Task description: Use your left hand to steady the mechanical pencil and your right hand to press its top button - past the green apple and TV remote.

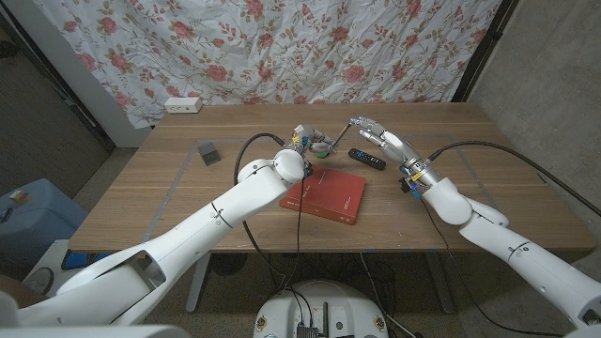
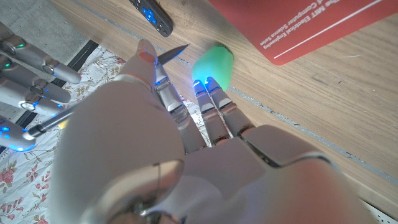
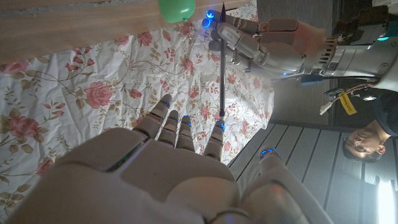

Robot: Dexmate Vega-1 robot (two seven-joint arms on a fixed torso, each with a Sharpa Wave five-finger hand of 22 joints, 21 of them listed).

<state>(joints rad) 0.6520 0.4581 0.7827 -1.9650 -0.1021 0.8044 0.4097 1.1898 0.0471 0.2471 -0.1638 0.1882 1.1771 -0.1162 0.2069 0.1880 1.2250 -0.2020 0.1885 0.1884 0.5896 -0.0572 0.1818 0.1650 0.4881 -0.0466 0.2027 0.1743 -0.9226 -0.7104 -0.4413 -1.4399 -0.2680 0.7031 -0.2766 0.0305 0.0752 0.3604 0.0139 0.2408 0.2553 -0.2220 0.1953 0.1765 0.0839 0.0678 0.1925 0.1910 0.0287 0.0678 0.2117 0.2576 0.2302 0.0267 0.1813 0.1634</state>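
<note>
Wooden table [image 1: 141, 202], red book [image 2: 298, 25] lettered "MIT Computer Science".

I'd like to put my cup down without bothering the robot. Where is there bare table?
The table's right part, beyond the right hand, is bare wood. So is the left stretch between the small grey object and the near edge. The middle is crowded: red book, TV remote, green apple, and both hands, the left one holding the mechanical pencil.
</note>
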